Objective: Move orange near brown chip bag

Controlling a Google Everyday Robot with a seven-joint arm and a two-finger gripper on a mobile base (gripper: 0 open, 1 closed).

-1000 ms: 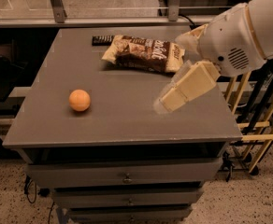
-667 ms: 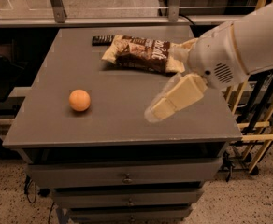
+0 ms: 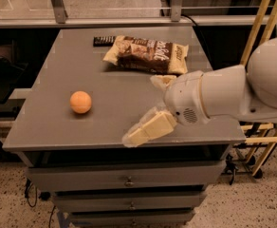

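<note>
Orange (image 3: pixel 80 102) sits on the table (image 3: pixel 58 127), left of the fingers (image 3: pixel 148 128) and well apart from them, untouched. The gripper (image 3: pixel 144 109) hangs over the table's front right part with its two fingers spread wide and nothing between them. The lower finger reaches towards the front edge. The upper one lies just short of the bag (image 3: pixel 145 55), which rests beyond the fingers near the far edge. A black bar (image 3: pixel 104 41) lies just left of the bag. The drawers (image 3: pixel 129 179) under the table are closed, so their contents are hidden. Since a second ago the gripper has dropped and swung left towards the front edge, while the orange and the bag have not moved.
</note>
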